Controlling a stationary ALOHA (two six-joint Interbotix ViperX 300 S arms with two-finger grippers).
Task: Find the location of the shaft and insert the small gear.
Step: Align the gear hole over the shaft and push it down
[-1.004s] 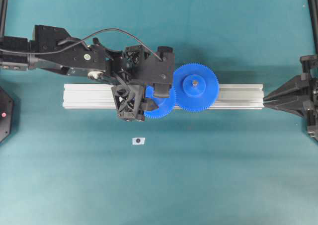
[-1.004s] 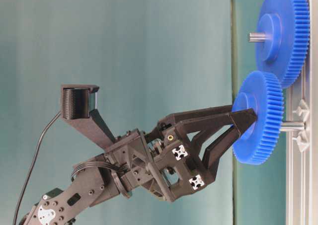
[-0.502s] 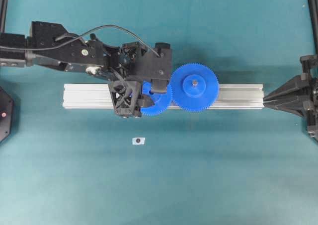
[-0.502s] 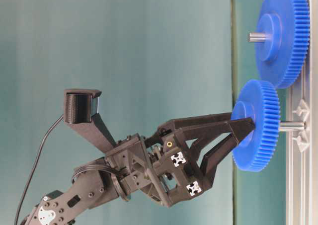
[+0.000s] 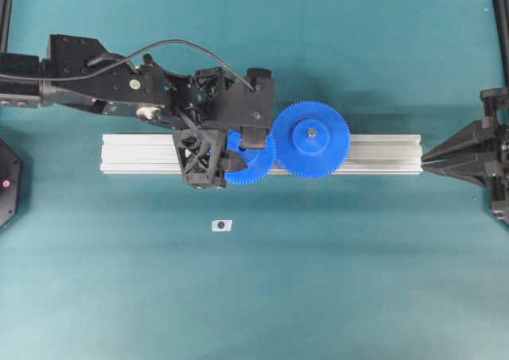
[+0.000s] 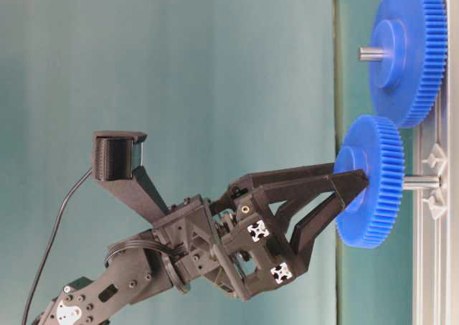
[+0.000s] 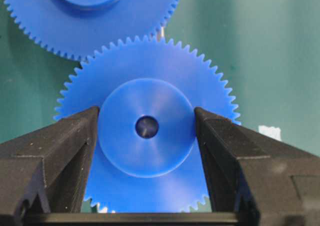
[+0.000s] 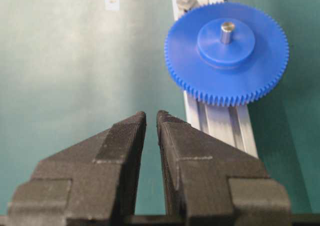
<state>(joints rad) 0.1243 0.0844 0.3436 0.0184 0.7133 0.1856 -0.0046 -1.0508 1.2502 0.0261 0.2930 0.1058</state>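
My left gripper [image 5: 241, 155] is shut on the raised hub of the small gear [image 5: 254, 168], one finger [image 7: 75, 141] on each side of it. The small gear [image 6: 371, 181] is held flat above the rail, a short way off it. The shaft [image 6: 422, 183] runs from its mount on the rail to the gear's underside, in line with the hub. In the left wrist view the gear's centre hole [image 7: 146, 126] shows dark grey inside. The small gear's teeth sit right beside those of the larger gear [image 5: 311, 139]. My right gripper [image 8: 151, 117] is shut and holds nothing.
The aluminium rail [image 5: 143, 153] lies across the middle of the teal table. The larger blue gear [image 8: 226, 51] sits on its own grey pin on the rail. A tiny white tag [image 5: 221, 226] lies in front of the rail. My right gripper [image 5: 429, 157] rests at the rail's right end.
My left gripper shifted the small gear slightly left and back over the rail and levelled it, bringing the hub in line with the shaft. The right arm has not moved.
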